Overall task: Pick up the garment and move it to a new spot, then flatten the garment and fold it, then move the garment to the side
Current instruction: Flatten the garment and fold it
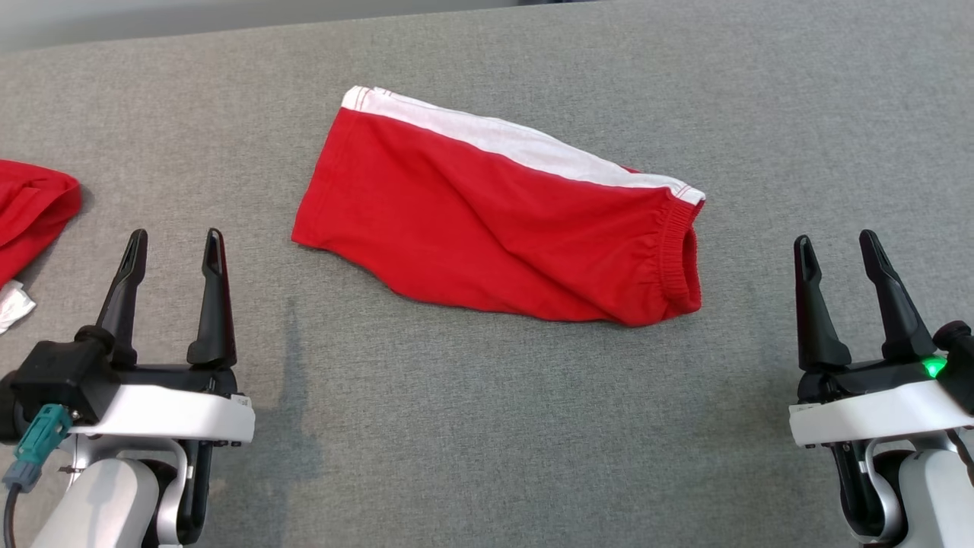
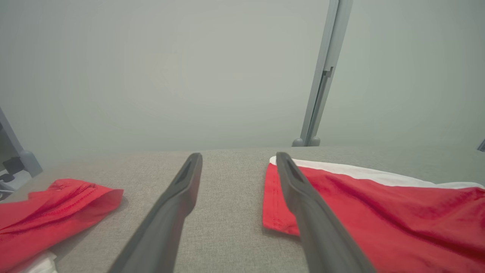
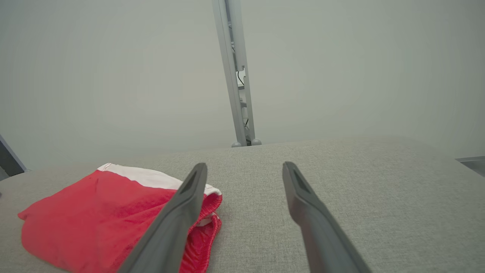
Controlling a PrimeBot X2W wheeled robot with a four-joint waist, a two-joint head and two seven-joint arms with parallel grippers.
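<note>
Red garment (image 1: 487, 221) lies on grey table (image 1: 487, 426); left fingers (image 1: 213, 304) and right fingers (image 1: 813, 304) spread wide, holding nothing.

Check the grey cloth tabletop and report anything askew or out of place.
The red shorts with a white side stripe lie slanted and creased on the grey cloth tabletop, elastic waistband gaping toward the robot's right. A second red garment sits bunched at the left edge beside a white scrap.
</note>
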